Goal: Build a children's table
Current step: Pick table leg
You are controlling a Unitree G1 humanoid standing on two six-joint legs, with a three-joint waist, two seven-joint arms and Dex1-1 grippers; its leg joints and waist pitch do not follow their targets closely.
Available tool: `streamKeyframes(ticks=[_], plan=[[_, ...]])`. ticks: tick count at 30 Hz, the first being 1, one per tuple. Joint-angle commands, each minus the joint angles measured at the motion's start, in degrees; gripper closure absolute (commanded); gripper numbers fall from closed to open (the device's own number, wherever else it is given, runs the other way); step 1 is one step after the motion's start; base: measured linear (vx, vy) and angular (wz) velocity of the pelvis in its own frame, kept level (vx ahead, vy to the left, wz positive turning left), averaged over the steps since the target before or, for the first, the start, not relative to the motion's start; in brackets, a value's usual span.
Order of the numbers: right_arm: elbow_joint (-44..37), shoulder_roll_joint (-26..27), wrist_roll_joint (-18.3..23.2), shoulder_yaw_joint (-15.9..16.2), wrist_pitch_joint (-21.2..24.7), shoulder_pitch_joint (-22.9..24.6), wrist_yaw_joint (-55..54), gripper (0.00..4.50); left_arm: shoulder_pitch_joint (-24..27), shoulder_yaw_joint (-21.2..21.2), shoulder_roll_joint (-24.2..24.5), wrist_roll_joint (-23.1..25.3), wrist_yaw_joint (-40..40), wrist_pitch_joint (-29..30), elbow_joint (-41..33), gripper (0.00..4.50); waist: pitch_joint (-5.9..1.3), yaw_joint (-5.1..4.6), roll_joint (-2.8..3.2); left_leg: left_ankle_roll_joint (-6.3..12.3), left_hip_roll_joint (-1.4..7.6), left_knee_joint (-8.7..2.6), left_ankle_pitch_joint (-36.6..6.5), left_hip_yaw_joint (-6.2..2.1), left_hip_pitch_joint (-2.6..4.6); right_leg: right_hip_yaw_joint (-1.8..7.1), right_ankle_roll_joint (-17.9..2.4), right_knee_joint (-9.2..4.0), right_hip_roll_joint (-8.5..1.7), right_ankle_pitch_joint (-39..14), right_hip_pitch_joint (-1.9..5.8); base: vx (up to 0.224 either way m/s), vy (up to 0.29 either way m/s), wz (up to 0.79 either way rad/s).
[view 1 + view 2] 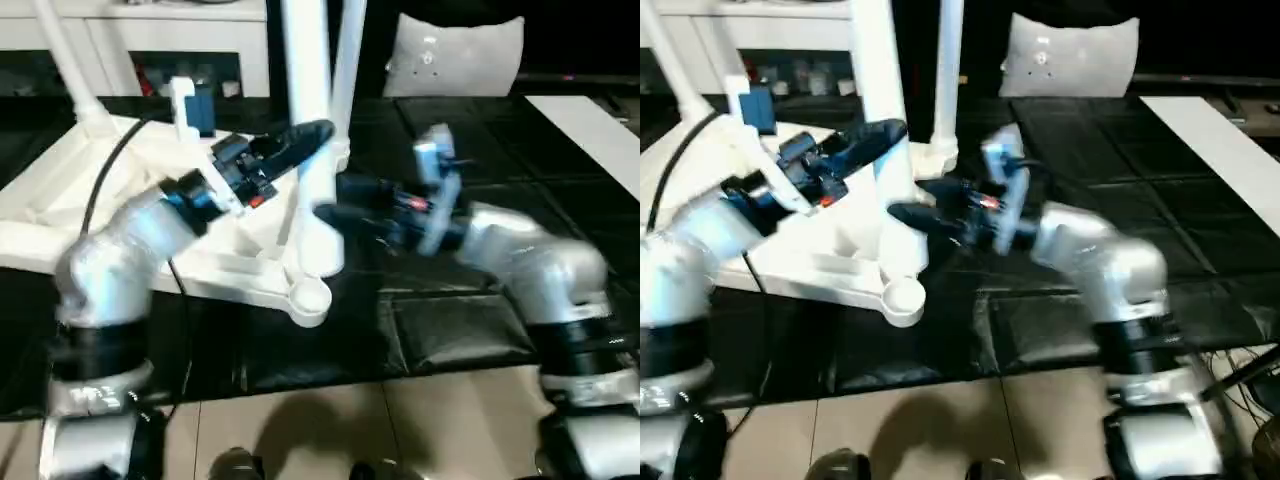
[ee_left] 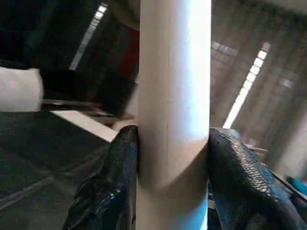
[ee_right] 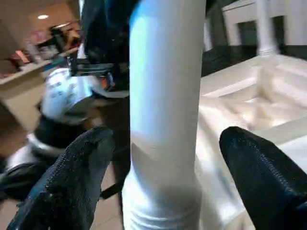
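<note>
The children's table top (image 1: 60,210) lies upside down on the black mat, ribbed side up. A white leg (image 1: 310,100) stands upright in its near right corner region. My left gripper (image 1: 300,140) is shut on this leg (image 2: 175,96), both black fingers (image 2: 120,177) pressed against its sides. My right gripper (image 1: 335,205) reaches in from the right, lower on the same leg (image 3: 165,96). It is open, its fingers (image 3: 72,172) standing clear on either side. Two more legs (image 1: 65,60) (image 1: 348,70) stand upright at the back. A round corner socket (image 1: 310,297) at the front holds nothing.
A white cabinet (image 1: 150,40) stands at the back left. A pale cushion (image 1: 455,55) sits at the back right, and a flat white board (image 1: 590,130) lies at the far right. A blue and white camera mount sits on my left wrist, above the table top. Tiled floor (image 1: 330,430) runs along the front.
</note>
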Motion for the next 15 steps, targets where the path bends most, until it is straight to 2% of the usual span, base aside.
streamKeyframes(ticks=[1, 6, 7, 9, 10, 15], plan=[[-1.1, -1.3, 0.8, 0.5, 1.0, -1.4, 2.6, 0.57, -1.3, -1.7, 0.3, -0.6, -1.7, 0.8, 0.0, 2.65, -5.49, 0.18, 0.47, -1.63, 0.70, -3.81, -14.7, -0.10, 1.43, 2.06, -7.8, -4.48, -3.50, -20.6, 2.79, 0.000, 0.000, 0.00], [-1.1, -2.2, -0.4, 2.6, 1.0, -1.8, 3.5, 0.57, -2.4, -3.0, 0.3, -0.5, -2.4, 1.0, 0.3, 2.65, -5.47, 0.36, 0.50, -2.12, 0.69, -3.70, -14.5, -0.13, 1.42, 2.05, -7.4, -4.63, -3.73, -22.6, 2.75, 0.000, 0.000, 0.00], [-1.0, -2.2, -0.6, 2.9, 1.0, -2.0, 3.6, 0.57, -2.5, -3.2, 0.3, -0.5, -2.8, 1.1, 0.3, 2.65, -5.46, 0.29, 0.28, -2.07, 0.68, -3.70, -14.4, -0.11, 1.35, 2.04, -7.3, -4.66, -3.72, -22.8, 2.78, 0.000, 0.000, 0.00], [-0.8, -2.3, -1.3, 3.8, 1.0, -2.0, 4.1, 0.57, -2.4, -3.7, 0.4, -0.3, -3.1, 1.1, 0.3, 2.65, -5.52, 0.36, 0.41, -2.19, 0.74, -3.72, -14.0, -0.16, 1.31, 2.04, -7.4, -4.51, -3.74, -22.3, 2.80, 0.000, 0.000, 0.00], [-0.6, -2.4, -1.6, 4.1, 0.8, -2.0, 4.3, 0.57, -2.5, -3.9, 0.5, -0.3, -3.5, 1.0, 0.4, 2.65, -5.54, 0.30, 0.20, -2.18, 0.76, -3.72, -14.0, -0.16, 1.28, 2.01, -7.4, -4.49, -3.69, -22.1, 2.85, 0.000, 0.000, 0.00], [0.0, -2.1, -2.4, 4.6, 0.4, -2.3, 4.2, 0.57, -2.7, -5.0, 1.2, 0.5, -4.5, 0.7, 0.4, 2.65, -5.52, 0.47, 0.38, -2.26, 0.78, -3.71, -14.2, -0.13, 1.41, 2.08, -7.4, -4.51, -3.72, -22.2, 2.71, 0.000, 0.000, 0.00]])
